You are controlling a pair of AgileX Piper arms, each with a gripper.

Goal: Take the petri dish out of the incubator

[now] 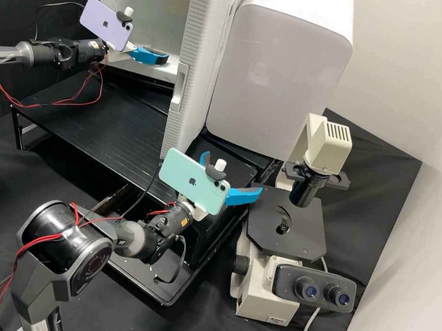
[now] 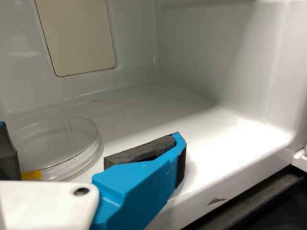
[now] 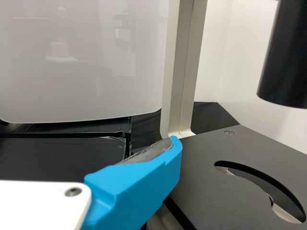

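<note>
Clear petri dish (image 2: 53, 144) — white incubator (image 2: 225, 62)

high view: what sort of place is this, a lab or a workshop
Most likely a laboratory: a white incubator, a microscope beside it, and a clear petri dish lying inside the incubator.

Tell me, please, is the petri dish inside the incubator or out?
Inside: the petri dish lies flat on the white floor of the incubator.

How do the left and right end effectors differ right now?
Left end effector is inside the incubator, the dish between its fingers; right end effector is outside, by the microscope stage, holding nothing. Left carries a purple phone, right a mint phone. Both are open.
</note>
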